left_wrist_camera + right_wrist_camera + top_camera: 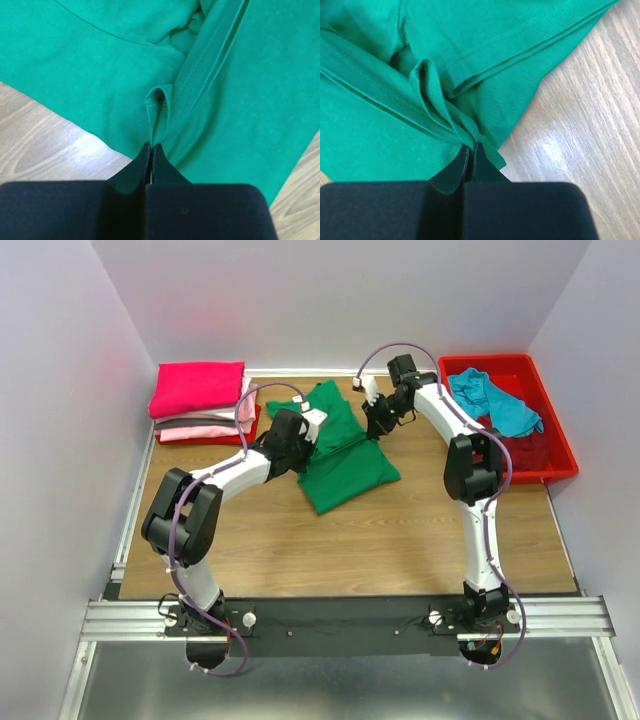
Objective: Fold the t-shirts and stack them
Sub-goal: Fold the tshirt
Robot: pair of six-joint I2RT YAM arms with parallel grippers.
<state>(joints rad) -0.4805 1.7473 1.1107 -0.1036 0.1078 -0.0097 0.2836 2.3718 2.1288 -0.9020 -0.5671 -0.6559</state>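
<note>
in the top view the bright green t-shirt (pixel 340 455) lies crumpled and partly folded on the wooden table (pixel 400 535), just above the middle of the frame, its lower part spread toward the centre and its upper part bunched between the two arms. the left gripper (pixel 308 440) is down on the shirt's left edge and the right gripper (pixel 378 425) on its upper right edge.

in the left wrist view the left gripper (pixel 151 150) has its jaws pressed together on a small raised pleat of the green t-shirt (pixel 100 75), next to a stitched hem band that runs diagonally to the upper right of the frame. bare table (pixel 40 145) shows at the lower left.

in the right wrist view the right gripper (pixel 471 150) is likewise clamped tight on a pinch of the green t-shirt (pixel 485 45), where several layered hems gather into a ridge just above the fingertips. the table (pixel 580 125) fills the right side of that frame.

at the upper left of the top view sits a stack of folded tees, a hot pink t-shirt (pixel 197 386) on top and a light pink t-shirt (pixel 200 431) lower down. at the upper right a red plastic bin (pixel 560 455) holds a loose teal t-shirt (pixel 495 400) and, beneath it, a dark red t-shirt (pixel 525 452).
</note>
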